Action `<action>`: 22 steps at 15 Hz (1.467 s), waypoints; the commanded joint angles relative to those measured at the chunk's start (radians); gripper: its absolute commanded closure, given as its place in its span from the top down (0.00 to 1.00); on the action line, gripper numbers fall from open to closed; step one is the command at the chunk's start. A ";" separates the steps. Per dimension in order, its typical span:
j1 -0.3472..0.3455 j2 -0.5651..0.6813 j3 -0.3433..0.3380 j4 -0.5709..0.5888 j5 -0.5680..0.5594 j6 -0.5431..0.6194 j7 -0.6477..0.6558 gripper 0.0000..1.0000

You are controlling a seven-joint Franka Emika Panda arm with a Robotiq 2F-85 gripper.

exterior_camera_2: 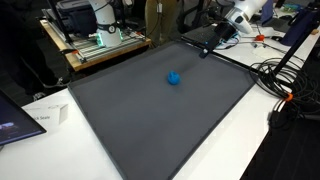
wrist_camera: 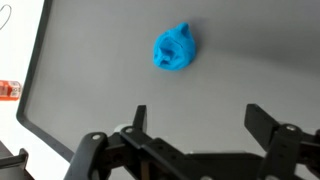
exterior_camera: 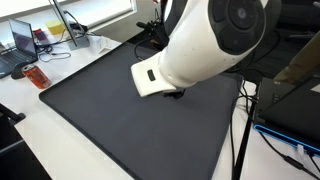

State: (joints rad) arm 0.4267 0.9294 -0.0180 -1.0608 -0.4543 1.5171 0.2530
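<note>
Lying near the middle of the dark grey mat (exterior_camera_2: pixel 120 120), a small blue lump (exterior_camera_2: pixel 174 78) was seen, well apart from the gripper (wrist_camera: pixel 198 118) and untouched by it. In the wrist view it was shown bright blue, crumpled and rounded, with folds across its surface and a small peak at one end; its material could not be told. The gripper's jaws were spread wide, and nothing was held between them.
</note>
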 commanded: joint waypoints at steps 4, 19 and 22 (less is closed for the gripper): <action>0.036 -0.029 -0.003 -0.033 -0.053 -0.014 -0.027 1.00; -0.178 -0.446 0.093 -0.693 0.293 0.595 0.068 1.00; -0.230 -0.533 0.094 -0.842 0.338 0.704 0.003 1.00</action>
State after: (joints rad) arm 0.2504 0.5267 0.0579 -1.7091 -0.1776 2.1165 0.3215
